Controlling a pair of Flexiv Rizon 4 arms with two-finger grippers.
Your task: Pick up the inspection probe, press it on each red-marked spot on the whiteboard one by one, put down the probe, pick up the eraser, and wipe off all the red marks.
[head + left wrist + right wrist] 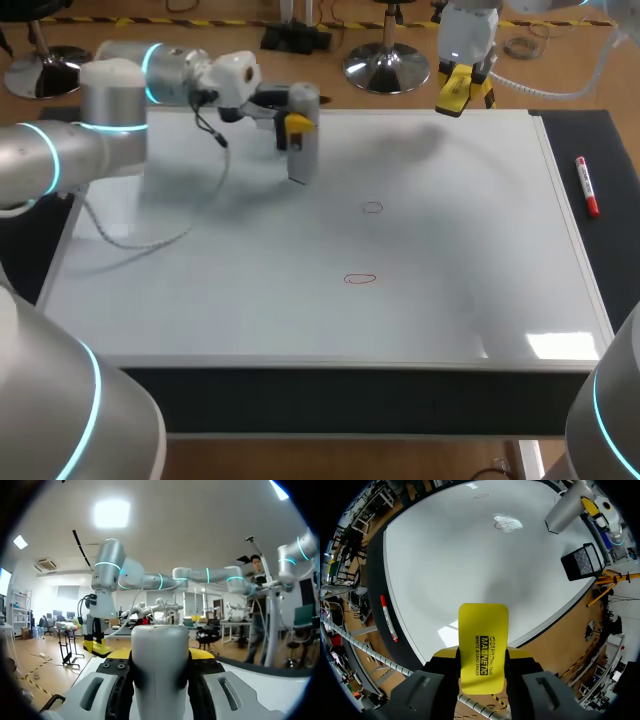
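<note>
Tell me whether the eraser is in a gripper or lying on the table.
In a gripper: the yellow eraser sits in the right gripper, clamped from both sides, with the whiteboard well below it.

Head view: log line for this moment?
left end effector: shut on probe | right end effector: shut on eraser | whiteboard: two marks unwiped

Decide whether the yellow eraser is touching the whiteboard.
Apart. In the head view the eraser, held in the right gripper, hangs in the air beyond the far edge of the whiteboard, not over it.
</note>
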